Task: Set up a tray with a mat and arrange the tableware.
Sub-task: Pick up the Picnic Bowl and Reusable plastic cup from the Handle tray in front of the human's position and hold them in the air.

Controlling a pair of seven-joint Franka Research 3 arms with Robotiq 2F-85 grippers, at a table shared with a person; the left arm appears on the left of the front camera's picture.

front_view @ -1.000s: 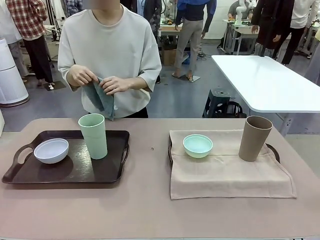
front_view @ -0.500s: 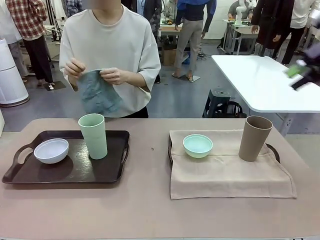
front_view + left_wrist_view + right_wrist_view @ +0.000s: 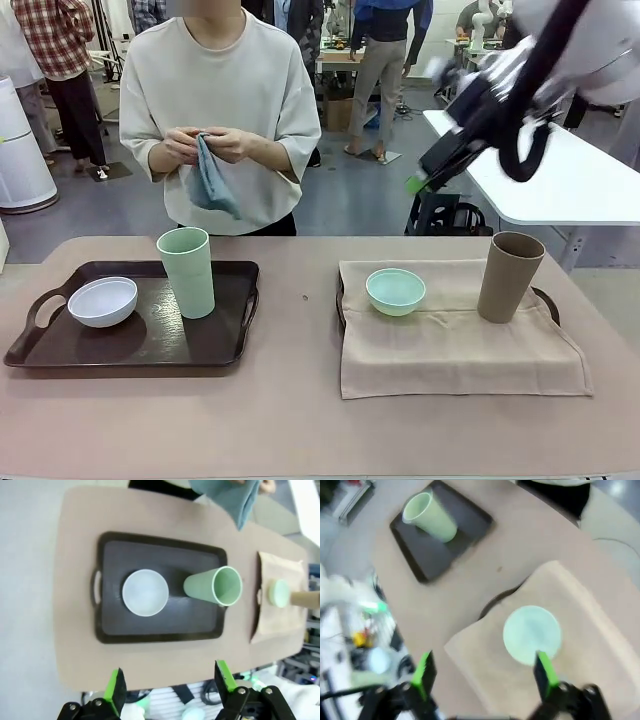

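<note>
The right gripper hung wide open above the beige cloth mat, well higher than the small round mint green bowl on the mat's far left part. The tall brown handleless cup stood at the mat's far right corner. Well left of the mat, a dark brown tray carried a round white bowl and a tall pale green cup, with the left gripper open high over them. Taking the bowl probably called for one finger inside the rim, one outside, and a straight lift so the mat stayed flat.
</note>
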